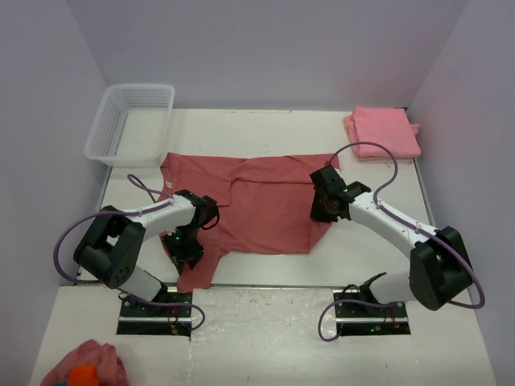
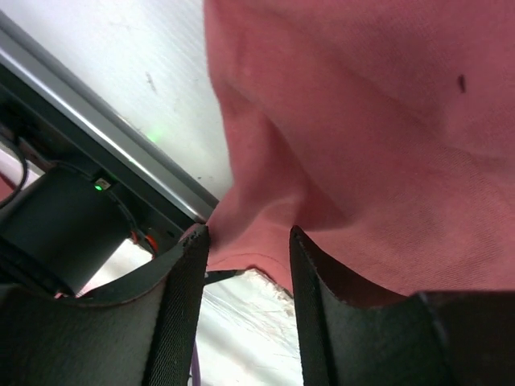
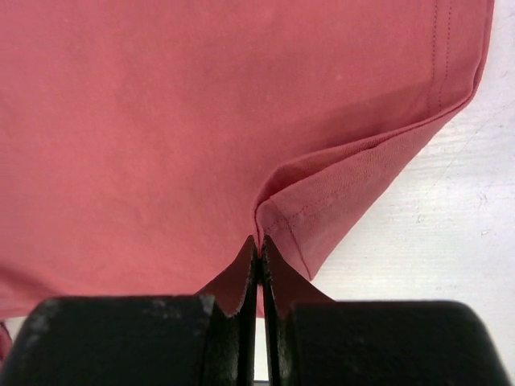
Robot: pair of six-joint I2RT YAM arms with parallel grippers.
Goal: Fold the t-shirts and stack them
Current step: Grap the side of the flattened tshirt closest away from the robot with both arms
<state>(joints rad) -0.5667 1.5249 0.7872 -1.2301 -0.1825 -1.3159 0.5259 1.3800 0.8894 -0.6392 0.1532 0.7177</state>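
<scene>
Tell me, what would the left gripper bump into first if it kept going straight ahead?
Most likely the red t-shirt; a fold of it sits right in front of the open left gripper.

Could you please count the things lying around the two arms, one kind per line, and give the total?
T-shirts: 2, the spread rose-red t-shirt and the folded pink t-shirt
Baskets: 1, the white basket
Cloth lumps: 1, the pink lump with an orange patch
Total: 4
</scene>
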